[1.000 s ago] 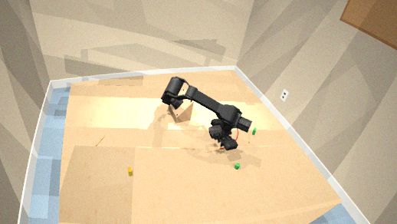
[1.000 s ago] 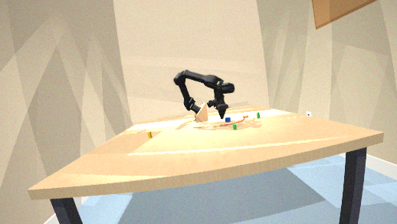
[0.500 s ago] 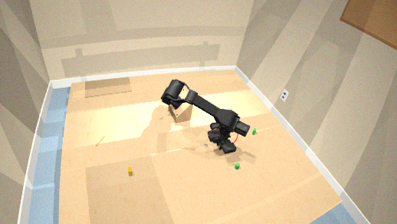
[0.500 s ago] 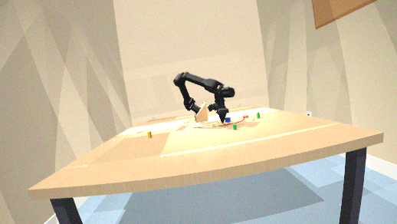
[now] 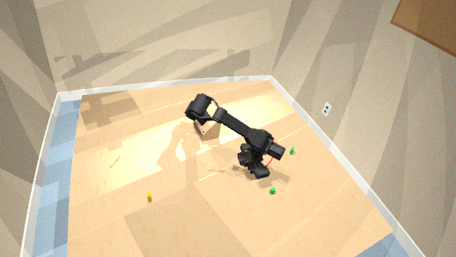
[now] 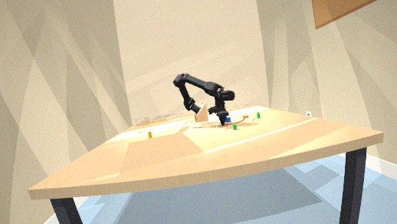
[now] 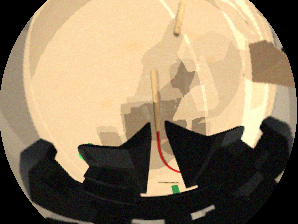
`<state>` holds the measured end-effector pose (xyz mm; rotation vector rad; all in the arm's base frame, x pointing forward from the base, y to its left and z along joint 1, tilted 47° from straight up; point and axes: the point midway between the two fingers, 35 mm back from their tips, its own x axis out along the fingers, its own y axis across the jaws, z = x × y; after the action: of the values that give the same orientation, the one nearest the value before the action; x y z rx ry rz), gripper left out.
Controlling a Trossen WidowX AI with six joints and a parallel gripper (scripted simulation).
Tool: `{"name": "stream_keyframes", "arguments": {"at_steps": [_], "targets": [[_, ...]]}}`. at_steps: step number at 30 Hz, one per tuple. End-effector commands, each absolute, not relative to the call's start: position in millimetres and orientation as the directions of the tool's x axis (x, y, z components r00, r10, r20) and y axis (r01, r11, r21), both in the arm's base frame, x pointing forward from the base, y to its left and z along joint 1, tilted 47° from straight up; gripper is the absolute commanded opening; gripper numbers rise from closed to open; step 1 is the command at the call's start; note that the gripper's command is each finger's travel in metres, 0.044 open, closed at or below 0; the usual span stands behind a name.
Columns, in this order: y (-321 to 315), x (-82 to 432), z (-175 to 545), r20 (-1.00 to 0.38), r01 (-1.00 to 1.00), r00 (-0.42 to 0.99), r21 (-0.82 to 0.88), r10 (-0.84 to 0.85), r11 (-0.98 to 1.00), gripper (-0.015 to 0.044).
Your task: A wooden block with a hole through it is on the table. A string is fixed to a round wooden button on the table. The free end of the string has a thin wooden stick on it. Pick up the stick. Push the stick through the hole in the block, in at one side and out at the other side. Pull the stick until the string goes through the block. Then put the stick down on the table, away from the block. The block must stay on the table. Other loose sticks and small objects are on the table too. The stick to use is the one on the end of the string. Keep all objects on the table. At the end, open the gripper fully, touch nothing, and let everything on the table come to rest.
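Observation:
The string's stick [image 7: 155,95] [image 5: 240,173] lies on the table, pointing away from the gripper in the wrist view. The red string [image 7: 160,150] [image 5: 269,162] [image 6: 239,122] leads from its near end, curving back between the fingers, toward the button [image 6: 245,116]. My gripper [image 7: 157,124] [image 6: 223,123] is low at the table, partly open. Its fingertips stand on either side of the stick's string end, with a gap showing at each side. Whether they touch it lower down is hidden. The wooden block [image 5: 206,131] [image 6: 201,113] [image 7: 272,66] stands near the arm's base; its hole is hard to make out in the wrist view.
A loose stick [image 7: 180,19] [image 5: 216,170] lies beyond the string's stick; another [image 5: 115,161] lies far left. Two green pieces [image 5: 273,190] [image 5: 292,150] flank the string area. A blue piece [image 6: 228,120] sits behind the gripper, and a yellow piece [image 5: 150,196] [image 6: 149,134] stands at left.

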<state>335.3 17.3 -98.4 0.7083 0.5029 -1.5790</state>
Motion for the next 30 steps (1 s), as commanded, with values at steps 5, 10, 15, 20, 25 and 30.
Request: {"name": "stream_keyframes", "arguments": {"at_steps": [5, 10, 15, 20, 25, 30], "targets": [[18, 335, -98, -0.695, 0.988, -0.039, 0.083, -0.718, -0.134, 0.0], [18, 336, -98, -0.695, 0.988, -0.039, 0.083, -0.718, -0.134, 0.0], [22, 336, -94, -0.696, 0.988, -0.039, 0.082, -0.717, -0.134, 0.0], [27, 337, -90, -0.696, 0.988, -0.039, 0.082, -0.717, -0.134, 0.0], [31, 337, -86, -0.697, 0.988, -0.039, 0.082, -0.716, -0.133, 0.0], [36, 338, -81, -0.697, 0.988, -0.039, 0.082, -0.716, -0.133, 0.0]]}}
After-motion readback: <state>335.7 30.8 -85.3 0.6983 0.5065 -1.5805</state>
